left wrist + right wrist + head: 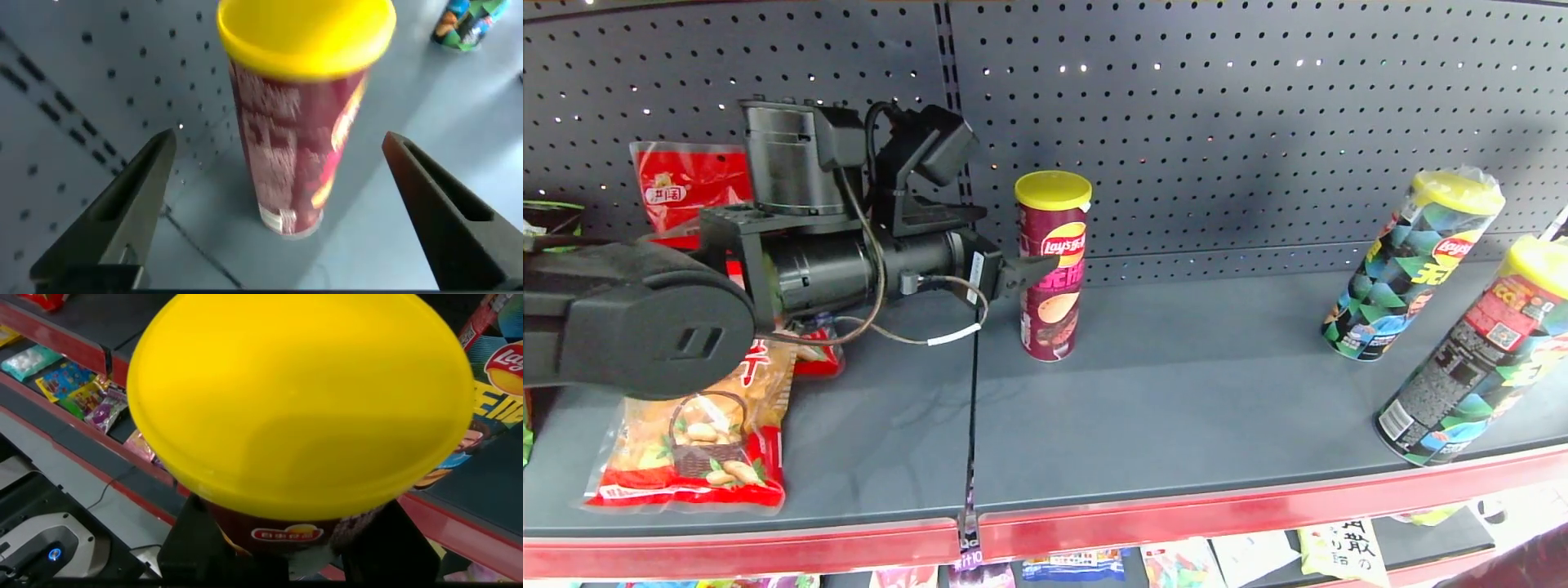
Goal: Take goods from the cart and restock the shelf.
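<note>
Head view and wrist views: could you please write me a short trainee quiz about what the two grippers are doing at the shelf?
1. True or false: the left gripper is shut on the maroon chip can.
2. Which item lies on the shelf at the robot's left? A) peanut bag B) bottle C) box
3. Fill in: the right gripper is shut on a chip can with a ____ lid.

Key: 1 false, because its fingers stand open on either side of the can; 2 A; 3 yellow.
</note>
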